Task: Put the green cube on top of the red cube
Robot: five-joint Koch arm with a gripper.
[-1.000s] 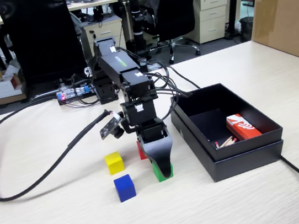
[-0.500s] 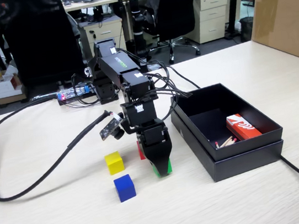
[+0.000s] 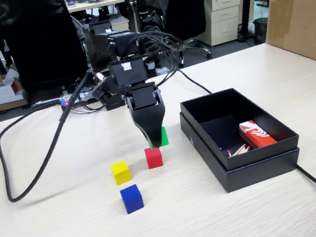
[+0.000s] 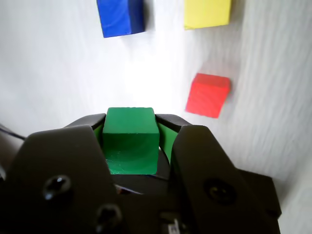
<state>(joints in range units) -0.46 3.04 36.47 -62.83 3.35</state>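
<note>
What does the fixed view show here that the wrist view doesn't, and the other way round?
Only the fixed view shows the black box with the red-orange carton inside, the arm, its cables, and the office behind.

Only the wrist view shows up close that both jaws press the green cube's sides.

Both show the gripper holding the green cube off the table, with the red cube, the yellow cube and the blue cube resting on the tabletop.

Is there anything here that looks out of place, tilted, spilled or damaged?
Nothing stands out. The gripper holds the green cube squarely, lifted off the table. The red cube, yellow cube and blue cube sit flat and apart. The black box looks intact, with a red-orange carton inside.
</note>
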